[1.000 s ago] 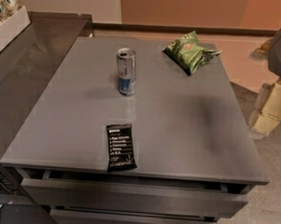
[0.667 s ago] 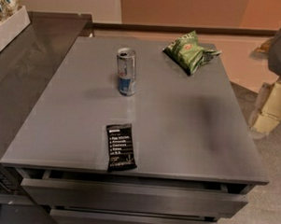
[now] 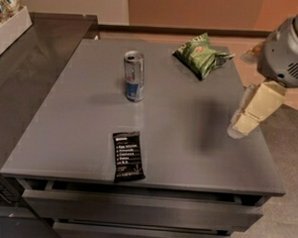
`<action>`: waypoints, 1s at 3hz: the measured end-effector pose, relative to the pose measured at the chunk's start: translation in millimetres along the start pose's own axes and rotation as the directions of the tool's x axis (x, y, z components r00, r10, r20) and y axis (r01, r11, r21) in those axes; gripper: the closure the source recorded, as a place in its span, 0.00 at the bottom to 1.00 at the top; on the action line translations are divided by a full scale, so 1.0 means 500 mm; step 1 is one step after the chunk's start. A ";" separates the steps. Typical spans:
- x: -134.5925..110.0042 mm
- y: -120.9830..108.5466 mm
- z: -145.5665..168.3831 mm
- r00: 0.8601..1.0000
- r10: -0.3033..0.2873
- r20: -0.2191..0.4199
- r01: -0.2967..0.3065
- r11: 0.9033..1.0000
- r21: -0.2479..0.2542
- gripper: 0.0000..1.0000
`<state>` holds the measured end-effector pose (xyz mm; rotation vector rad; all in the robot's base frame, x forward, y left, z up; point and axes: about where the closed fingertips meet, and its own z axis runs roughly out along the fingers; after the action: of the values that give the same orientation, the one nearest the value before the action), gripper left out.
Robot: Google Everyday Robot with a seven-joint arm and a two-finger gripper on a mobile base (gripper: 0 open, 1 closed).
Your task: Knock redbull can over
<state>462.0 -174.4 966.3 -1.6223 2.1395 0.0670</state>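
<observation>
The redbull can (image 3: 134,76) stands upright on the grey table (image 3: 188,137), in the far left-middle part of its top. It is slim, silver and blue, with a silver top. My gripper (image 3: 241,125) hangs at the table's right edge, pointing down and to the left, well above the surface. It is well to the right of the can, about a third of the table's width away, and holds nothing that I can see.
A green snack bag (image 3: 200,54) lies at the far right of the table. A flat black snack bar wrapper (image 3: 127,156) lies near the front edge. A darker counter (image 3: 27,71) adjoins on the left, with a white tray (image 3: 9,25) on it.
My gripper has moved left, from beyond the table's right side to over its right edge. The can, bag and wrapper have not moved.
</observation>
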 end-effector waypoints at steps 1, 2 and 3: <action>-0.052 0.003 0.044 0.996 0.025 0.088 -0.026 1.000 0.005 0.00; -0.108 -0.002 0.096 0.984 0.049 0.169 -0.053 0.998 0.018 0.00; -0.155 -0.016 0.142 0.968 0.067 0.241 -0.075 0.997 0.023 0.00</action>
<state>507.9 -85.6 933.9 -1.4390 2.0016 0.2377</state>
